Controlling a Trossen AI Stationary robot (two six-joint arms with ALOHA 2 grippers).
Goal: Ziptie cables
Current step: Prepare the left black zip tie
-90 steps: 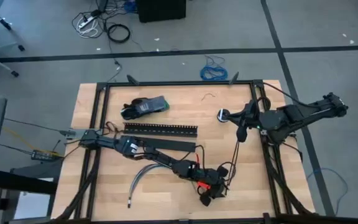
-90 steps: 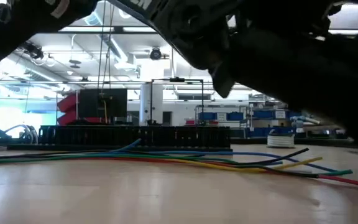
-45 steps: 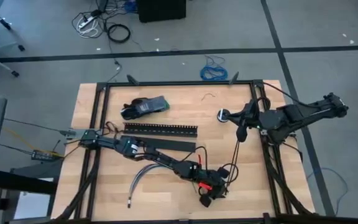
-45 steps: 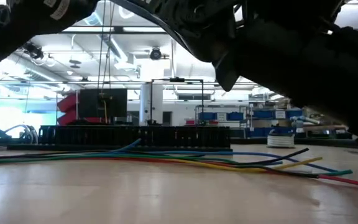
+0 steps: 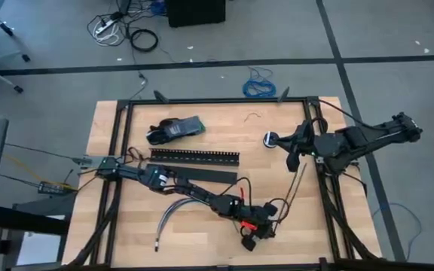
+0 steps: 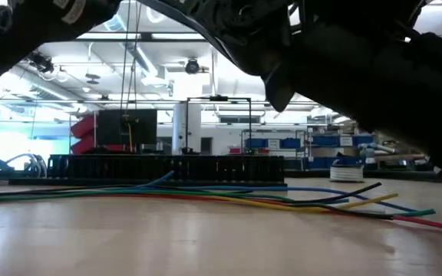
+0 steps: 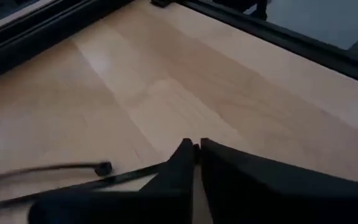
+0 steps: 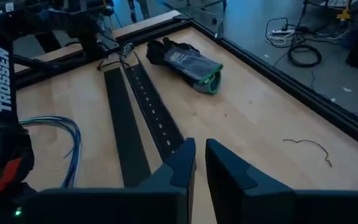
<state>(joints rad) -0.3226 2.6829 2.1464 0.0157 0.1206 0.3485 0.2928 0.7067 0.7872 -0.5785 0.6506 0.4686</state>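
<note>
- Two fingers of the left gripper stand pressed together low over the table, near its front right part; one of the zipties runs right up to the fingertips, but whether it is pinched between them cannot be told.
- A second strip ends in a small head just beside it on the wood.
- In the high view the zipties show as thin dark lines between the left gripper and the right gripper.
- The right gripper hangs above the table's right side, its fingers nearly closed on nothing.
- The cables lie in a curved bundle on the front left of the table, well apart from the left gripper and under its arm.
- Likely handling: the zipties are light, springy and slick, lying flat, so a pinch near the head or tip looks safest. The cables are limp and will splay, so gather them mid-bundle.
</note>
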